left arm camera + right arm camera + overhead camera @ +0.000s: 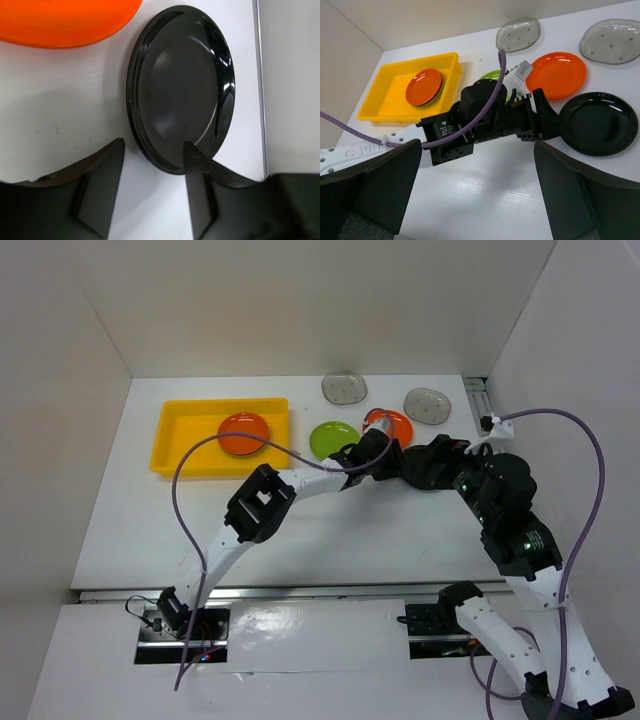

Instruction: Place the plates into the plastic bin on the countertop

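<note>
- Grasp step: left end effector (155, 150) straddles black plate (185, 90) rim, jaws apart, unclamped.
- Right end effector (477, 147) apart, empty.
- Next, I judge: clamp.

The left arm (260, 505) rises from its base at the near left, bends at a black elbow, and sends its white forearm out to the right, toward the middle of the far side. The left gripper (155, 150) slants down to the right with its jaws apart, a clear gap between its 2 dark fingers (102, 185). The right arm (520, 540) climbs from the near right base, then folds leftward, so its wrist sits just beside the left wrist. The right gripper (477, 150) is spread wide, its 2 fingers (375, 190) at either side of its own view, with the left gripper in sight between them.
</note>
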### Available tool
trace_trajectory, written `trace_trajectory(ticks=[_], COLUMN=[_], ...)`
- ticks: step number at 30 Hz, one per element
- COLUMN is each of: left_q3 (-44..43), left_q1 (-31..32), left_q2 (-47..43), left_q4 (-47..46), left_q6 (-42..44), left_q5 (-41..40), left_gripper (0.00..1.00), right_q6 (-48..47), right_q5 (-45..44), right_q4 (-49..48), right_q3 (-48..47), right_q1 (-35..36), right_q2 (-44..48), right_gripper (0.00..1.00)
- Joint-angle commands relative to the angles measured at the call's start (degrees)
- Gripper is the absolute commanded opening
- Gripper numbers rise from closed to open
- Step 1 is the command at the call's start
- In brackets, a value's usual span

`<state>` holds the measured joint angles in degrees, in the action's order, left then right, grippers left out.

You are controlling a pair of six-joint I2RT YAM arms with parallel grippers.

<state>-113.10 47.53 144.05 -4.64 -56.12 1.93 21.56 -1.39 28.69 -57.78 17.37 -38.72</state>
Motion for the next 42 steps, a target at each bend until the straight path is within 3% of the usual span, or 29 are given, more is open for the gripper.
trace_trajectory(ticks=[1, 6, 11, 13, 16, 22, 27, 31, 35, 38, 42], left_q3=[-1.42, 1.21, -0.45, -0.46, 1.90, 7.27, 17.02, 21.77, 27.04, 33.18, 38.47], left_q1=[0.89, 0.90, 0.38, 0.37, -0.24, -2.87, -8.23, -16.47, -26.41, -35.03, -42.24], left_q2=[3.17, 3.17, 3.78, 3.78, 1.42, -13.68, -27.22, -37.16, -44.81, -48.24, -49.39], left_q4=[2.18, -2.03, -2.82, -3.35, -6.42, -4.15, 2.17, 11.48, 17.65, 18.97, 17.75], left_q6=[-1.62, -4.43, -6.54, -7.69, -9.00, -8.48, -8.48, -6.03, -3.83, -2.68, -1.54], left_q5=[-0.70, -0.70, 0.34, 0.87, 2.10, 4.48, -0.24, -5.79, -8.79, -5.54, -1.68], left_gripper=[0.61, 0.52, 0.29, 0.13, 0.00, 0.00, 0.00, 0.00, 0.00, 0.00, 0.00], right_q6=[-0.73, -0.73, -0.20, -0.20, -0.20, 6.64, 8.68, 5.08, 4.28, 5.76, 7.09], right_q5=[-0.90, -0.38, -0.37, -0.37, -1.86, -10.38, -12.93, -14.00, -7.95, 5.81, 14.82], right_q4=[1.11, 1.11, 1.11, 1.11, 0.58, 0.49, -11.24, -19.97, -30.51, -38.07, -47.04], right_q3=[-1.28, -0.76, 0.82, 1.43, 2.58, 5.04, 10.48, 11.64, 12.78, 12.17, 8.22], right_q1=[-0.31, -0.31, -0.31, -0.31, -0.31, -0.31, -0.31, -0.92, -5.91, -14.97, -21.14], right_q2=[0.93, 0.93, 0.93, 0.93, 1.54, -0.91, -0.04, -9.40, -20.30, -30.34, -44.40], right_gripper=[1.00, 1.00, 1.00, 1.00, 1.00, 1.00, 1.00, 1.00, 1.00, 1.00, 1.00])
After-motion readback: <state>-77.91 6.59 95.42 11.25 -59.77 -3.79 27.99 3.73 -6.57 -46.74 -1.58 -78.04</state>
